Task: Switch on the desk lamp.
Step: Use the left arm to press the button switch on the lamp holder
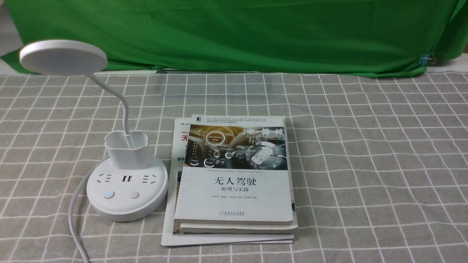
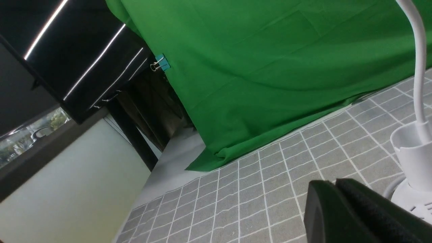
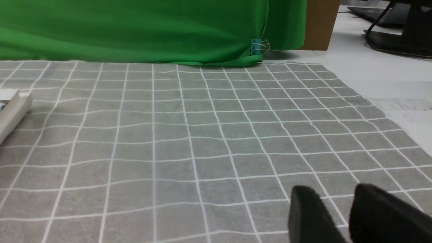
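The white desk lamp (image 1: 127,190) stands at the left of the table in the front view. It has a flat disc head (image 1: 63,57), a bendy neck, a cup holder (image 1: 128,149) and a round base with sockets. Of its two buttons, the left button (image 1: 108,194) glows faintly blue and the right button (image 1: 134,195) is plain. Neither gripper shows in the front view. My left gripper (image 2: 335,182) is shut and empty, well above the cloth beside the lamp's base (image 2: 415,199) and neck (image 2: 419,67). My right gripper (image 3: 334,189) is open and empty over bare cloth.
A stack of books (image 1: 234,175) lies just right of the lamp; its edge shows in the right wrist view (image 3: 11,111). The lamp's white cord (image 1: 75,219) runs off the front left. A green backdrop (image 1: 234,33) hangs along the table's far edge.
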Motion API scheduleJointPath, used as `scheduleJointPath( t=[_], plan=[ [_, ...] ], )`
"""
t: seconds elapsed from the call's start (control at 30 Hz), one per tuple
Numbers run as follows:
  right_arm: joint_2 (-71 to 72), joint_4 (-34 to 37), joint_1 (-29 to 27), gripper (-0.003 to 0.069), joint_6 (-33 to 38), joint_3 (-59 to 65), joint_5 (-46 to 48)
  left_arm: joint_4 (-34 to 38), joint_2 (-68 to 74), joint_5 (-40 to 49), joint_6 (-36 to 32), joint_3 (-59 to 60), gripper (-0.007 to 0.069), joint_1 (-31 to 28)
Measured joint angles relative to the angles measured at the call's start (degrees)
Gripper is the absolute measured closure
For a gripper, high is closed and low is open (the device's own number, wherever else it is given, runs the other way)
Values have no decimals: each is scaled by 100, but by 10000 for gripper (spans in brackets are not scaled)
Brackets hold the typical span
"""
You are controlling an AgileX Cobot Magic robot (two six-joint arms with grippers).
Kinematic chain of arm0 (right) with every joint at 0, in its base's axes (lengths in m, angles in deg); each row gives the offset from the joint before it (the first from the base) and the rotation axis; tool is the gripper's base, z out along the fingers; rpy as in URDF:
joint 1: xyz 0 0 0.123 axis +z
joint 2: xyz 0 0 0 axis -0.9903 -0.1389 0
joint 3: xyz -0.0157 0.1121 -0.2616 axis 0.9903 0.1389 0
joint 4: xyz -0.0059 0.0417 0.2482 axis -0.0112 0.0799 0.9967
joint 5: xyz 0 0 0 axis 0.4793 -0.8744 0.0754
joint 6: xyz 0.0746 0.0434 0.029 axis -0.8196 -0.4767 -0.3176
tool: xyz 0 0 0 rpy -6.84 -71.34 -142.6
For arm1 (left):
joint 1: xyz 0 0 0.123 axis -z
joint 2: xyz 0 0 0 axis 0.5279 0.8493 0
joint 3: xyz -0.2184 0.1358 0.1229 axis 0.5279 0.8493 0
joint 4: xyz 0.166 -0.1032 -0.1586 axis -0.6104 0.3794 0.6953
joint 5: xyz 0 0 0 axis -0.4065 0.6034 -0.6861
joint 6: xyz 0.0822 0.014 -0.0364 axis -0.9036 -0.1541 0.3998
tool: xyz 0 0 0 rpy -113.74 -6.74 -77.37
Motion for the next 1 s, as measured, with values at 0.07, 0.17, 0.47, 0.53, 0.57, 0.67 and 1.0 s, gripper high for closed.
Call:
scheduleJointPath(
  t=[0.07, 0.17, 0.47, 0.53, 0.57, 0.67, 1.0],
  plan=[
    [0, 0, 0, 414, 0, 0, 0, 0, 0, -140, 102, 0, 606, 0],
    [0, 0, 0, 414, 0, 0, 0, 14, 4, -1003, 421, 0, 606, 0],
    [0, 0, 0, 414, 0, 0, 0, -27, 4, -2617, 550, 0, 606, 0],
    [0, 0, 0, 414, 0, 0, 0, 0, 4, -2662, 555, 0, 606, 0],
    [0, 0, 0, 414, 0, 0, 0, 65, 4, -2881, 750, 0, 606, 0],
    [0, 0, 0, 414, 0, 0, 0, 125, 4, -3354, 2115, 0, 606, 0],
    [0, 0, 0, 414, 0, 0, 0, 227, 470, -2962, 4959, -1107, 606, 0]
  ],
)
